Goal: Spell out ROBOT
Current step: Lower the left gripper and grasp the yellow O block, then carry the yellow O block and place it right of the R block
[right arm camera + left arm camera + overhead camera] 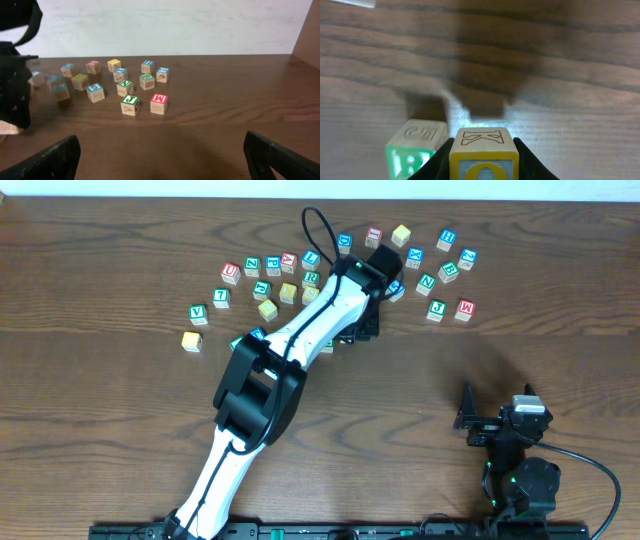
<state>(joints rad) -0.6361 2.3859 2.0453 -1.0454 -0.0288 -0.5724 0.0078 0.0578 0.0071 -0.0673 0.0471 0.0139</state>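
Observation:
My left gripper point(484, 150) is shut on a yellow-edged wooden cube point(483, 159) with an O on its front face and a K on top. Close to its left, a green-edged R cube point(413, 150) stands on the table. Whether the held cube touches the table I cannot tell. From overhead, the left gripper point(363, 328) reaches down just below the scattered cubes, and the arm hides the held cube and part of the green one. My right gripper point(497, 410) rests at the front right with its jaws wide open and nothing between them, as the right wrist view also shows point(162, 160).
Many loose letter cubes lie across the far part of the table point(560, 380), among them a green J point(436, 309), a red M point(464, 309) and a lone yellow-faced cube point(192, 340) at the left. The left arm point(300, 340) crosses the table's middle.

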